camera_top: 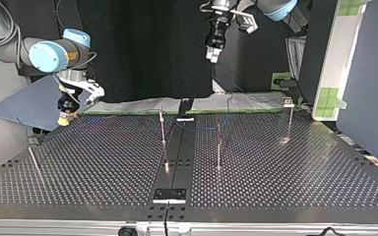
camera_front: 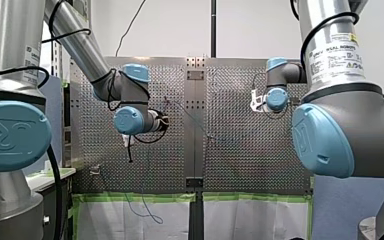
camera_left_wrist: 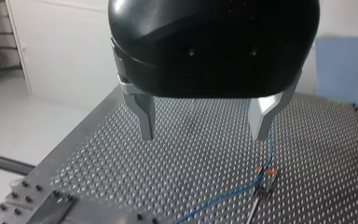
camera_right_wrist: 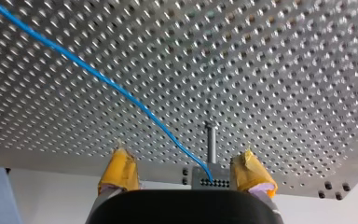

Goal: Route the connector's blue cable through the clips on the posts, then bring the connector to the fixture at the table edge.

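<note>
Between the two yellow pads (camera_right_wrist: 121,169) of my right gripper (camera_right_wrist: 184,154), in the right wrist view, sits one small grey connector block (camera_right_wrist: 209,179), its pin face toward the camera. It lies at the edge of the perforated metal table (camera_right_wrist: 270,70), on top of one thin metal post (camera_right_wrist: 211,142). The pads stand spread wider than the block, with a clear gap on one side; whether the other pad touches it I cannot tell. One blue cable (camera_right_wrist: 98,77) leaves the block and runs away across the plate. In the left wrist view that cable (camera_left_wrist: 228,196) passes through one small clip with orange tabs (camera_left_wrist: 265,176) on a post top. My left gripper (camera_left_wrist: 203,136), black with two metal fingers (camera_left_wrist: 145,119), hangs well above the clip, fingers wide apart and holding nothing. The top view shows four upright posts: one at the left edge (camera_top: 33,162), two either side of the dark centre strip (camera_top: 177,157) at (camera_top: 163,129) and (camera_top: 219,147), and one at the right (camera_top: 289,123) carrying a clip (camera_top: 289,102). There my right gripper (camera_top: 65,118) hovers over the far left corner, and my left gripper (camera_top: 215,51) is raised high near the middle. In the front view a loop of blue cable (camera_front: 147,212) hangs past the table's green-taped edge (camera_front: 145,196).
</note>
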